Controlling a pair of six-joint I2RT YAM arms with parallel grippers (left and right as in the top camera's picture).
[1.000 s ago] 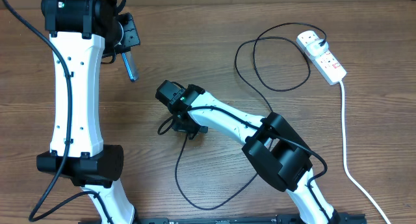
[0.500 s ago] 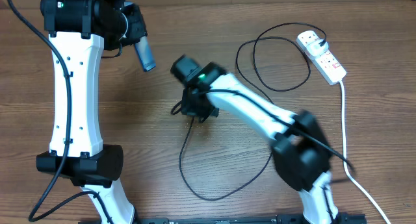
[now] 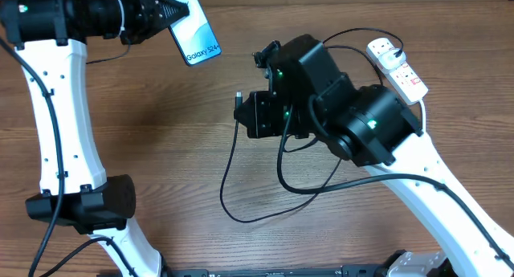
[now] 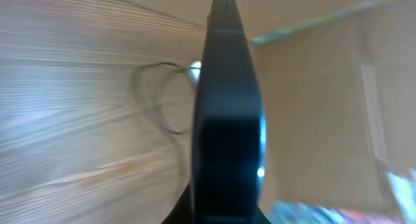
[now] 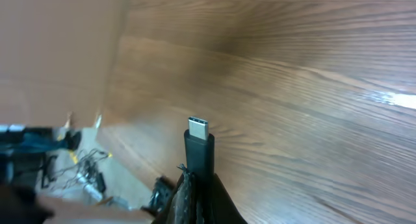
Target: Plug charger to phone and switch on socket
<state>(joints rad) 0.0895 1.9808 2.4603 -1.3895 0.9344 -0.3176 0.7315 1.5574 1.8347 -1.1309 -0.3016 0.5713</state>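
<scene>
My left gripper (image 3: 165, 14) is shut on the phone (image 3: 194, 36) and holds it raised at the top left, its light-blue screen up. In the left wrist view the phone (image 4: 226, 107) shows edge-on, dark. My right gripper (image 3: 241, 108) is shut on the charger plug tip (image 5: 198, 143), which points up with its metal end bare. The tip is apart from the phone, to its right and lower. The black charger cable (image 3: 233, 181) loops below the right arm. The white socket (image 3: 397, 68) lies at the top right with the white plug head in it.
The thick white lead (image 3: 430, 197) runs from the socket down the right side. More black cable loops (image 3: 345, 108) lie near the socket, partly under the right arm. The left arm base (image 3: 80, 205) stands at the lower left.
The left arm lifted the phone up and right, turning its screen into view. The right arm swung up, carrying the plug tip off the table toward the phone.
</scene>
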